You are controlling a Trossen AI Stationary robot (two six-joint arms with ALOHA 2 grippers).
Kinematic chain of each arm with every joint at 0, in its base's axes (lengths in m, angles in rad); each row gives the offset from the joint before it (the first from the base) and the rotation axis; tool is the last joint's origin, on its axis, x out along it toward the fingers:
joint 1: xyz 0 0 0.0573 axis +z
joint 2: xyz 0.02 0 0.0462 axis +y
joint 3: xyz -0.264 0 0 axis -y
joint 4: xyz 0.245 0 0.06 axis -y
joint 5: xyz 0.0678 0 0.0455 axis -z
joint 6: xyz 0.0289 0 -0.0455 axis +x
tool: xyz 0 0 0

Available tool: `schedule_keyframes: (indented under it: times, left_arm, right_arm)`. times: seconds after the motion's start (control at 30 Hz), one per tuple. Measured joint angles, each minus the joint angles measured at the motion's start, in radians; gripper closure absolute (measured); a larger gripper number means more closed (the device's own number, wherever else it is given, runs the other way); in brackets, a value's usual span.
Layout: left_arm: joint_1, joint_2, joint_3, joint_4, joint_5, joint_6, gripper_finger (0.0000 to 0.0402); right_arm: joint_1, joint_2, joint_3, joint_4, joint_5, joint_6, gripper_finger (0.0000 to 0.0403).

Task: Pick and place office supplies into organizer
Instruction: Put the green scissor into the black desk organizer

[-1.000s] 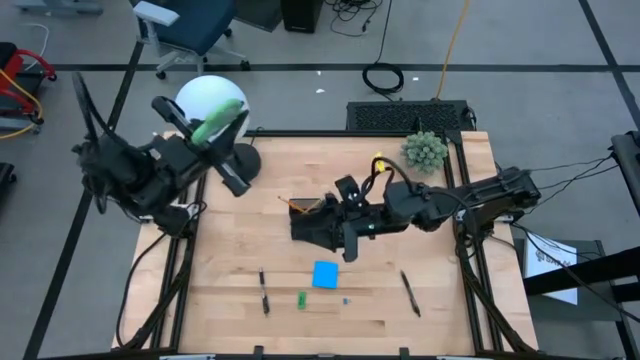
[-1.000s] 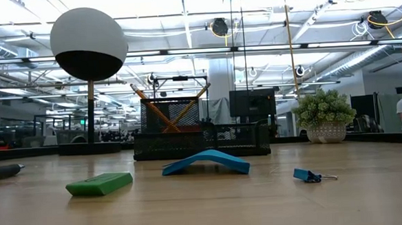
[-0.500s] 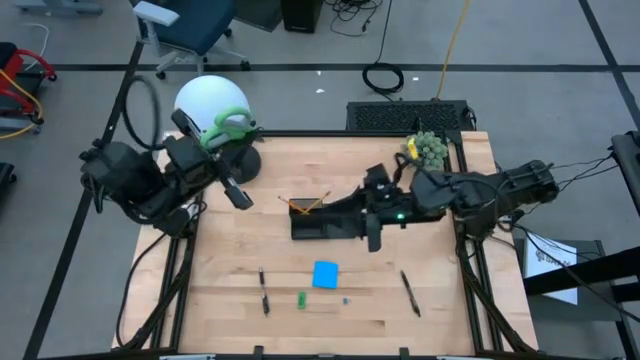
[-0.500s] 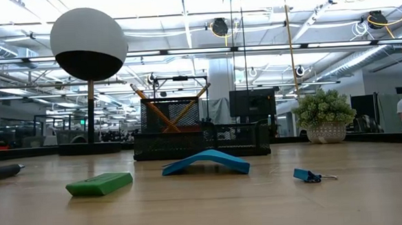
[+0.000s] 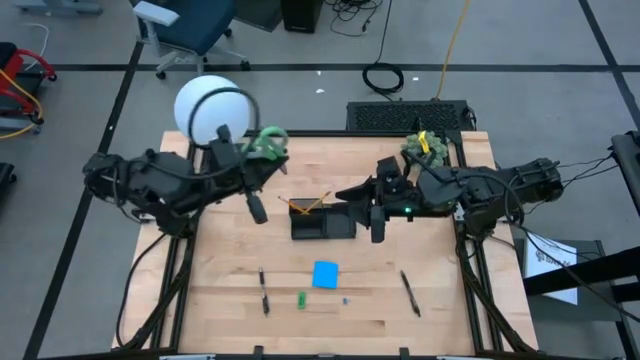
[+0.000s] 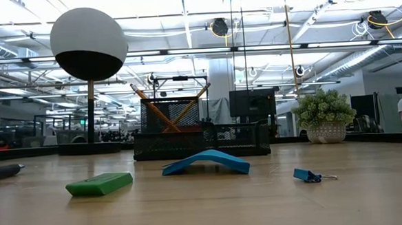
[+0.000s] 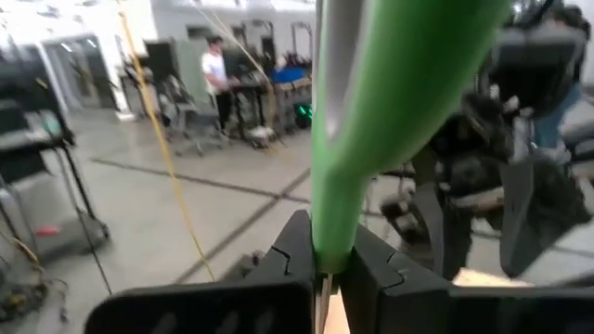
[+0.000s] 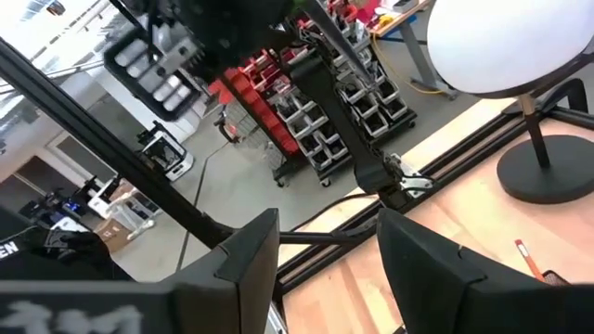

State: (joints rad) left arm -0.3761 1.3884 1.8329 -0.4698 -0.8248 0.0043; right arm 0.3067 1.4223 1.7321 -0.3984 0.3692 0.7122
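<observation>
Wooden bench [image 5: 230,270]: organizer [image 5: 322,222] mid-bench, lamp base [image 5: 243,160] and plant [image 5: 424,148] at far corners, pens [image 5: 264,292], note pad [image 5: 326,274], green piece [image 5: 301,299] toward near edge.

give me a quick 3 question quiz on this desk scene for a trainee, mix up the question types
1. True or false: the left gripper is shut on the green-handled scissors.
2. Which item lies nearest the blue square note pad on the wooden table? A) small green eraser-like piece B) fuzzy green plant ball C) round black lamp base
3. Fill in: the orange pencils stand crossed inside the black mesh ______.

Key: 1 true. 2 A. 3 organizer. Note for the trainee: the right gripper is high above the table with its fingers apart and nothing between them.
</observation>
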Motion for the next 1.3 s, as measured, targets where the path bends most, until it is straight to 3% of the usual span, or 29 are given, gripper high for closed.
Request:
schedule_keyframes:
  times: [0.23, 0.47, 0.6, 0.77, 1.3]
  left_arm:
    - [0.090, 0.000, -0.071, -0.035, 0.157, -0.093, 0.0377]
    - [0.140, 0.000, -0.159, 0.028, 0.265, -0.090, 0.0392]
    - [0.166, 0.000, -0.217, 0.085, 0.283, -0.098, 0.0378]
    - [0.194, 0.000, -0.287, 0.122, 0.324, -0.108, 0.0394]
    - [0.263, -0.010, -0.514, 0.353, 0.425, -0.145, 0.0383]
  right_arm:
    - [-0.005, 0.000, -0.017, 0.000, 0.001, 0.001, 0.0232]
    - [-0.005, 0.000, -0.044, 0.007, -0.001, 0.028, 0.0232]
    - [-0.005, 0.001, -0.061, 0.013, -0.003, 0.035, 0.0232]
    - [-0.005, 0.001, -0.068, 0.027, -0.003, 0.035, 0.0232]
    - [-0.005, 0.001, -0.069, 0.027, -0.003, 0.032, 0.0232]
